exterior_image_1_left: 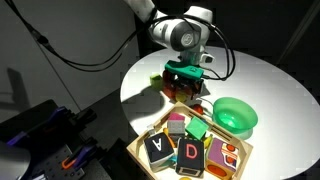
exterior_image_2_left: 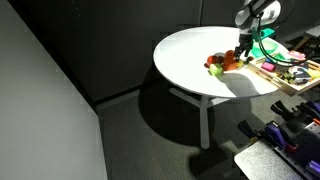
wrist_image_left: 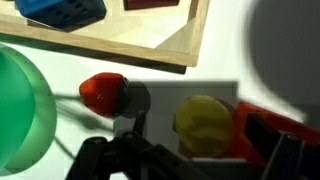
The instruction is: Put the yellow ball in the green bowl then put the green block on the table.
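Note:
In the wrist view the yellow ball [wrist_image_left: 205,124] lies on the white table [wrist_image_left: 225,55], low between my dark fingers [wrist_image_left: 105,160]. My gripper [wrist_image_left: 198,162] is open around the ball without closing on it. The green bowl [wrist_image_left: 20,110] fills the left edge of that view. In both exterior views the gripper [exterior_image_1_left: 186,88] [exterior_image_2_left: 243,52] hangs low over the table [exterior_image_1_left: 270,80], beside the green bowl [exterior_image_1_left: 236,115] [exterior_image_2_left: 266,44]. The green block [exterior_image_1_left: 197,130] sits in the wooden tray [exterior_image_1_left: 240,158], among the lettered blocks.
A red ball [wrist_image_left: 103,92] rests between the bowl and the yellow ball, and a red-orange object [wrist_image_left: 265,128] touches the yellow ball's right side. The tray's wooden rim [wrist_image_left: 120,42] runs close behind, with a blue block [wrist_image_left: 62,10] inside it. Dark equipment [exterior_image_1_left: 45,135] stands beside the table.

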